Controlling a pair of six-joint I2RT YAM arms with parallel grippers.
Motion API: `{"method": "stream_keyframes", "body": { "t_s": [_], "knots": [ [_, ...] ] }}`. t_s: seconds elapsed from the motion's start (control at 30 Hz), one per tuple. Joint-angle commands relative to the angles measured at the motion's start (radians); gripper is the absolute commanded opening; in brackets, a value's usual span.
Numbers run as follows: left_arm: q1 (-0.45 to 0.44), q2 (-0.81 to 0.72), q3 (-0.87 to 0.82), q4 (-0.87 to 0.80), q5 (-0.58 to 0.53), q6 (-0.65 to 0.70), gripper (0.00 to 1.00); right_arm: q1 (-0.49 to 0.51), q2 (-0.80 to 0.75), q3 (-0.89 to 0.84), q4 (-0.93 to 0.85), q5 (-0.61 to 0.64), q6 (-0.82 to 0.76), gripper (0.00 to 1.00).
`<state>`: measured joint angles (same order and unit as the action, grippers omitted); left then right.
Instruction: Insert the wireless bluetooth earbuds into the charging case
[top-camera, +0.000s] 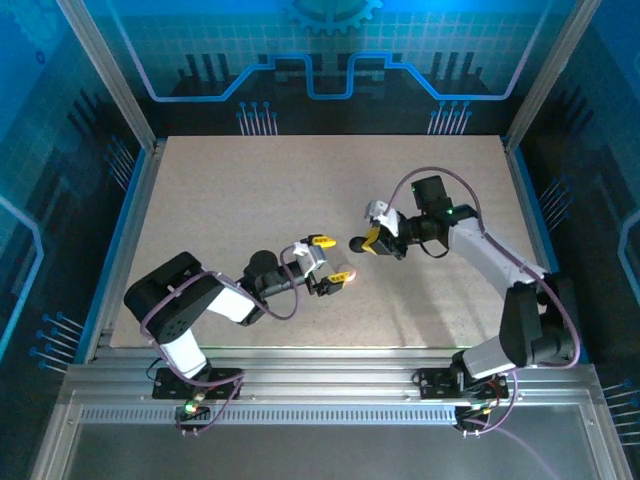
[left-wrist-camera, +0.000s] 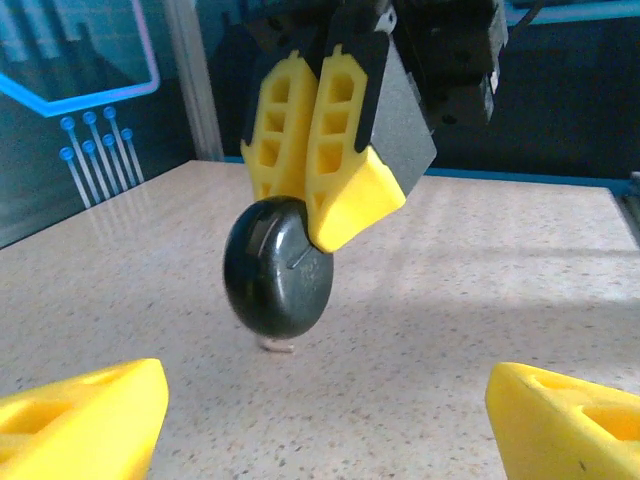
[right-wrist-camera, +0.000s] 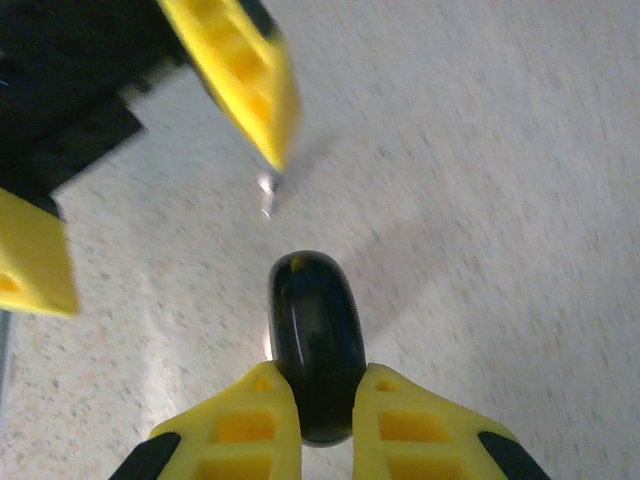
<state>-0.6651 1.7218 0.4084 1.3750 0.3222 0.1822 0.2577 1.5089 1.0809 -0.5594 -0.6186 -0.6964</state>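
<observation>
No letters, numbers, brand marks or labels can be read anywhere. The only sign-like graphics are on the blue back and side panels. A gear outline (top-camera: 332, 12) sits at the back panel's top middle, and a bright circuit-style line (top-camera: 330, 95) runs across it below, with rows of small dot-tipped strokes (top-camera: 255, 115) under it. Similar lines and dots show on the blue side panel (left-wrist-camera: 60, 40) in the left wrist view.
</observation>
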Motion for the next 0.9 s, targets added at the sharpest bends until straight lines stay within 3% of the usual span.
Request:
{"method": "stream_keyframes", "body": {
  "t_s": [0.0, 0.33, 0.57, 0.87],
  "knots": [
    [-0.003, 0.033, 0.004, 0.027, -0.094, -0.004, 0.84, -0.061, 0.087, 0.099, -0.162, 0.134, 0.087, 0.12],
    [0.020, 0.056, 0.010, 0.026, -0.135, 0.011, 0.85, -0.225, 0.299, 0.343, -0.347, 0.223, 0.174, 0.13],
    [0.029, 0.057, 0.001, 0.026, -0.131, 0.008, 0.85, -0.267, 0.478, 0.470, -0.435, 0.253, 0.198, 0.14],
    [0.033, 0.053, -0.004, 0.025, -0.109, -0.014, 0.85, -0.325, 0.597, 0.564, -0.504, 0.254, 0.243, 0.15]
  ]
}}
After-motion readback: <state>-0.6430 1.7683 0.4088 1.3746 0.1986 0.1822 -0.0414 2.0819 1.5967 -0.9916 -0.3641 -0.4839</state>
